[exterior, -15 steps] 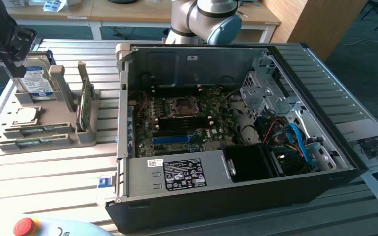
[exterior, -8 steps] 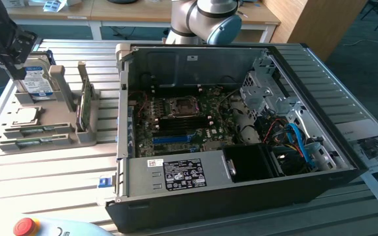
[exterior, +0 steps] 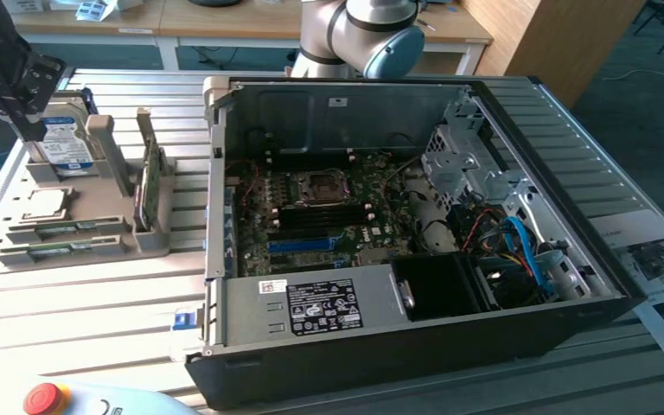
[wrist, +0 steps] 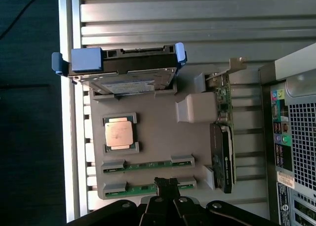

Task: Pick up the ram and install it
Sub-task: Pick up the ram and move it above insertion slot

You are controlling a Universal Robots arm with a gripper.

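On the slatted table (exterior: 101, 303), beside the open computer case (exterior: 424, 354), a grey tray (wrist: 158, 137) holds the ram (wrist: 140, 188). The hand (wrist: 166, 182), closed and apparently empty, hovers above it. A clean pick wants it parted, squarely astride the stick's edge. The power-supply label (exterior: 322, 309) is unreadable.

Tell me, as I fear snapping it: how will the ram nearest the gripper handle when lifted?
Likely stiff and light: the ram is a thin green board. Probably fragile if twisted, since it sits edge-up between end clips of the gray tray.
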